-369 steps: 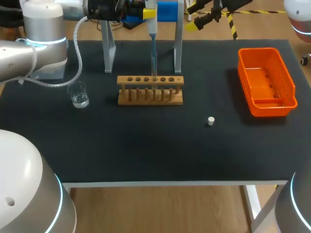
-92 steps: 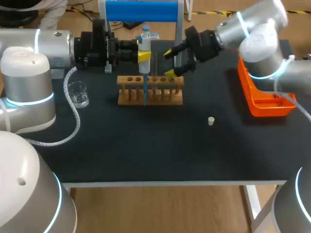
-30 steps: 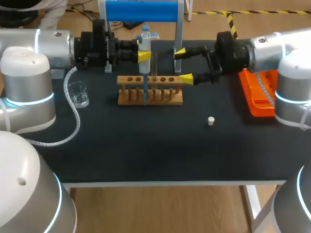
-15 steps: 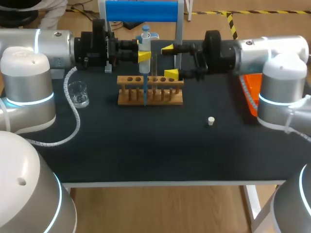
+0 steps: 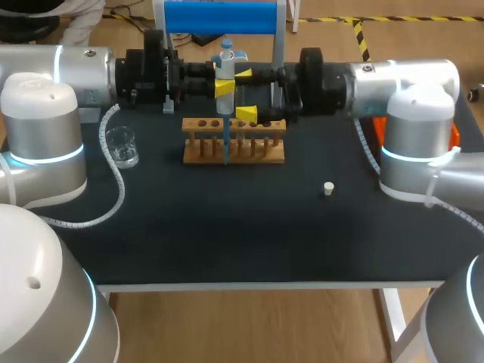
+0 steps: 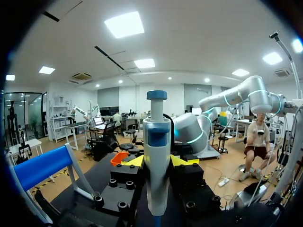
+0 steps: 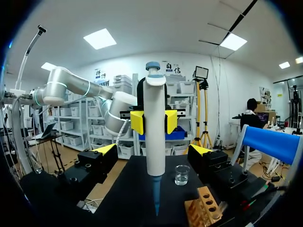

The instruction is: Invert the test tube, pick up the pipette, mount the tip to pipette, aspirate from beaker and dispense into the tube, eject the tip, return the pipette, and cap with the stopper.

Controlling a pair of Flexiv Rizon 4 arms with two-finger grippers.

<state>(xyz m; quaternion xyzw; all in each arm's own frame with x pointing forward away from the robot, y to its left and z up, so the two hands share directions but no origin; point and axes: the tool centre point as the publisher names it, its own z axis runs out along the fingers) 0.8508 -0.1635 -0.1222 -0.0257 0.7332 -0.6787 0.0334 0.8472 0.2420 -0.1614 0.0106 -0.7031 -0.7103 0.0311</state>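
Observation:
My left gripper (image 5: pixel 225 85) is shut on the white pipette (image 5: pixel 226 72) and holds it upright above the wooden tube rack (image 5: pixel 234 141). The blue tip (image 5: pixel 225 144) hangs in front of the rack. In the left wrist view the pipette (image 6: pixel 156 156) stands between my left gripper's (image 6: pixel 157 161) yellow fingers. My right gripper (image 5: pixel 245 94) is open just right of the pipette. In the right wrist view the pipette (image 7: pixel 154 142) stands ahead of my right gripper (image 7: pixel 154 150), in line with the gap and untouched. The beaker (image 5: pixel 122 147) sits left of the rack, the white stopper (image 5: pixel 328 188) to the front right.
The blue-topped pipette stand (image 5: pixel 219 17) rises behind the rack. An orange basket (image 5: pixel 454 138) at the right is mostly hidden by my right arm. The rack (image 7: pixel 204 208) and beaker (image 7: pixel 182 174) also show beyond the right gripper.
My right arm has swung left from near the orange basket until its open fingers reach the pipette. My left arm and the pipette have come nearer and slightly down, then stayed still.

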